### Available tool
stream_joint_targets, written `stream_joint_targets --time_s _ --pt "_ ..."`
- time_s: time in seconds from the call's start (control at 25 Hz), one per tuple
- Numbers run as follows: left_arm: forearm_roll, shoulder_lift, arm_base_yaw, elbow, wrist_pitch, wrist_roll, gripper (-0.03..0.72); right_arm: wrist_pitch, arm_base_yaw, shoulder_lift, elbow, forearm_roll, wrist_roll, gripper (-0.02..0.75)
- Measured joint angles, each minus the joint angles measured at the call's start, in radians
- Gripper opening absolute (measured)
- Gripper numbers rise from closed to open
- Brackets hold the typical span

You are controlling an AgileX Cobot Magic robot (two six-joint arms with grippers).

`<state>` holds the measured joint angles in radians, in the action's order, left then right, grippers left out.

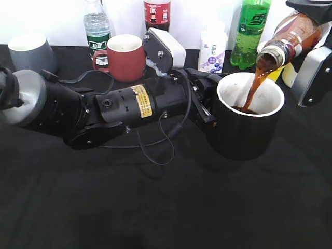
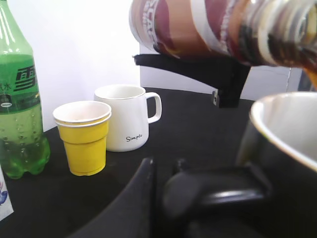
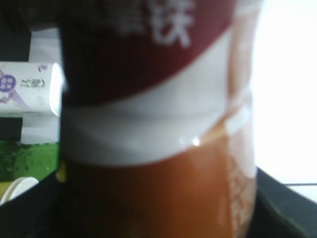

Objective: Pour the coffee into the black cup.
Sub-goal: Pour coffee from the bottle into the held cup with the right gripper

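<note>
Brown coffee point(image 1: 258, 85) is streaming from the bottle point(image 1: 290, 39), which the right gripper point(image 1: 311, 57) is clamping at the upper right, tilted with its long axis sloping down-left and its mouth just above the cup's point(image 1: 248, 118) far rim. The left gripper point(image 1: 207, 106) is gripping the cup's left side, seemingly at the handle, steadying it directly below the mouth.

Coffee bottle point(image 3: 158, 148) fills view, blurred: dark red and white label above, brown liquid below. Left: white purple-printed bottle point(image 3: 25, 91), green bottle point(image 3: 27, 158) beneath.
</note>
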<state>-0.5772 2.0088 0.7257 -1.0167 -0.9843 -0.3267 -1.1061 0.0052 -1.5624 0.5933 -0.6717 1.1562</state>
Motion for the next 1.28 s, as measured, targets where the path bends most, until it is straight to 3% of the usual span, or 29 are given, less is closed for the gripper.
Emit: stream_joint_targets --time_s 0.76,0.88,1.0,1.16,1.28 --pt "0.000 0.000 0.000 0.000 0.020 0.000 0.066 -0.002 0.000 0.000 0.000 0.024 0.075 0.532" --pt "0.008 0.000 0.000 0.000 0.020 0.000 0.066 -0.003 0.000 0.000 0.000 -0.031 -0.076 0.532" --pt "0.112 0.000 -0.002 0.000 0.020 0.000 0.066 -0.005 0.000 0.000 0.000 -0.117 -0.273 0.532" --pt "0.112 0.000 -0.008 0.000 0.020 0.000 0.066 -0.008 0.000 0.000 0.000 -0.124 -0.625 0.532" --pt "0.050 -0.022 -0.089 0.008 0.028 0.001 0.066 0.013 0.000 0.000 0.001 -0.124 -0.952 0.532"
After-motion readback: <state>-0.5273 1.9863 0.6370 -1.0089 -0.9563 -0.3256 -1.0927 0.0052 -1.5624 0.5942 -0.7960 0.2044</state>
